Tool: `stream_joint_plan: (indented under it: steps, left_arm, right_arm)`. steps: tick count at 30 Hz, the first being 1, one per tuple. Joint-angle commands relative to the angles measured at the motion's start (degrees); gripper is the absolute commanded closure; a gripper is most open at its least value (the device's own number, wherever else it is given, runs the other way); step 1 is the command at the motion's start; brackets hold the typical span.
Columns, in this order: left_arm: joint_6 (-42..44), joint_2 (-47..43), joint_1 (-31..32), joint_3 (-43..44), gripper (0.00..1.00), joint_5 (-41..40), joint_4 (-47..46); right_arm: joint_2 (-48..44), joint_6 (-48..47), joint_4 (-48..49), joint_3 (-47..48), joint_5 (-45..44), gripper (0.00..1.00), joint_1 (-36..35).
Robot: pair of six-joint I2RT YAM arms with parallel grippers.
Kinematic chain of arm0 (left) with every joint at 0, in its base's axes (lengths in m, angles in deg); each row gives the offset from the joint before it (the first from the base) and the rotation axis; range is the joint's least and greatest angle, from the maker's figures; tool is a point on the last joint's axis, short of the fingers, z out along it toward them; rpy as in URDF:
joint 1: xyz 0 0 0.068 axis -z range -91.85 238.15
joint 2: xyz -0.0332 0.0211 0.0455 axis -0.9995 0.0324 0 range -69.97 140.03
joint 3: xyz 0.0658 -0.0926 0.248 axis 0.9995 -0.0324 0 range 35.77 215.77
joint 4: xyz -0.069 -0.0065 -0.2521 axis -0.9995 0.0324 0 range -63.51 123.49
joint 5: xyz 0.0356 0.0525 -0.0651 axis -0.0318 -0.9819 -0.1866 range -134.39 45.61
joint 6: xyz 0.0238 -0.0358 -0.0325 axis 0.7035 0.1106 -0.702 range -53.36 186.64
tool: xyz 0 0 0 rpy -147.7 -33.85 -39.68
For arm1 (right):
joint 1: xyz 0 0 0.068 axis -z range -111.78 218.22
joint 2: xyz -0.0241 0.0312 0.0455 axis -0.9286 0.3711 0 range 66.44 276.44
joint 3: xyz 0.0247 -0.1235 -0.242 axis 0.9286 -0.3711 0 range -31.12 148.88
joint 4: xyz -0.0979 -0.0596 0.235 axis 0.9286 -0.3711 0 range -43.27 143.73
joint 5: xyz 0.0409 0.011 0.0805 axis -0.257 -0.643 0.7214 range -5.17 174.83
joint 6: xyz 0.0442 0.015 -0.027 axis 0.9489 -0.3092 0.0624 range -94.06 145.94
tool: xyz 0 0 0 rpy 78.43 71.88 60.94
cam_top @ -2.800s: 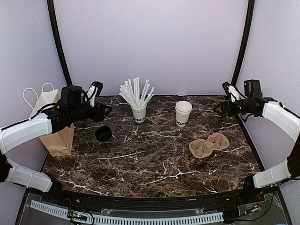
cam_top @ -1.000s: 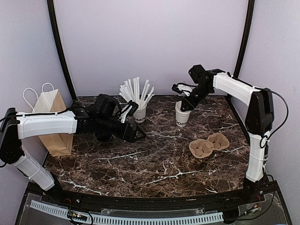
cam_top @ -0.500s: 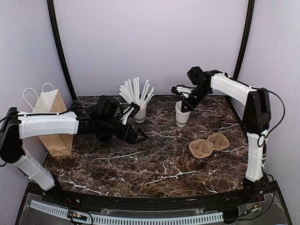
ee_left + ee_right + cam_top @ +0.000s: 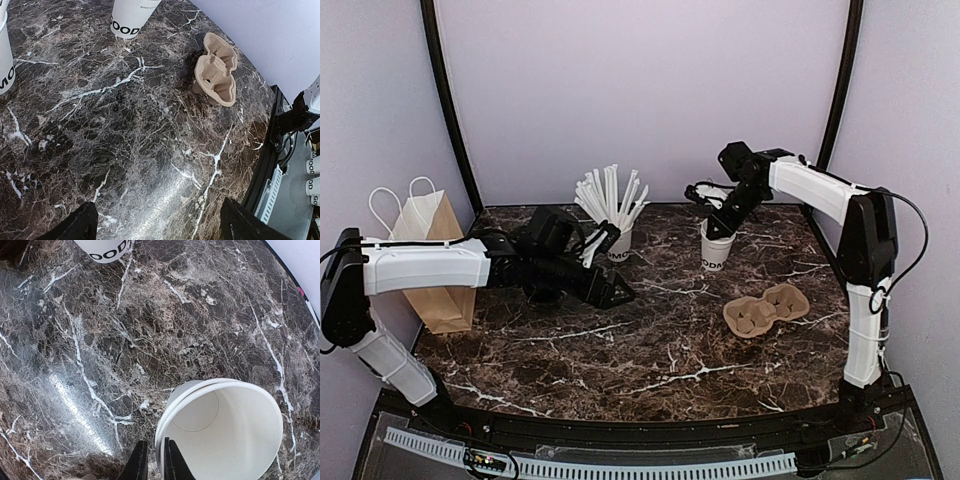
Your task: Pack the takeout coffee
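The takeout coffee cup [image 4: 717, 252], a white paper cup with dark lettering, is open-topped with no lid on it, at the back right of the marble table. My right gripper [image 4: 712, 215] is shut on its near rim. In the right wrist view, one finger is inside the cup [image 4: 225, 435] and one outside, with the gripper [image 4: 156, 465] pinching the wall. My left gripper [image 4: 610, 290] hovers low over the table's middle left, open and empty. In the left wrist view that gripper [image 4: 160, 230] spans bare marble, and the cup [image 4: 131, 17] stands far ahead.
A white cup full of straws [image 4: 617, 243] stands at the back centre. A brown pulp cup carrier [image 4: 765, 308] lies to the right. A brown paper bag [image 4: 441, 303] with white handles stands at the left edge. The left forearm lies across the table's left half.
The right gripper has closed on the cup's rim, and the cup has shifted slightly to the right. The left arm has moved lower and further in over the table.
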Motion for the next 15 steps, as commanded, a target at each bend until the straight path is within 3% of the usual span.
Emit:
stream_joint_plan:
  steps: [1,15]
  left_arm:
    - [-0.29,0.13,0.62,0.73,0.12,0.28,-1.09]
    - [-0.52,0.47,0.86,0.34,0.12,0.12,-1.51]
  right_arm:
    - [0.57,-0.02,-0.48,1.19,-2.09,0.86,-1.01]
    - [0.93,0.94,-0.46,0.56,-3.98,0.91,-1.39]
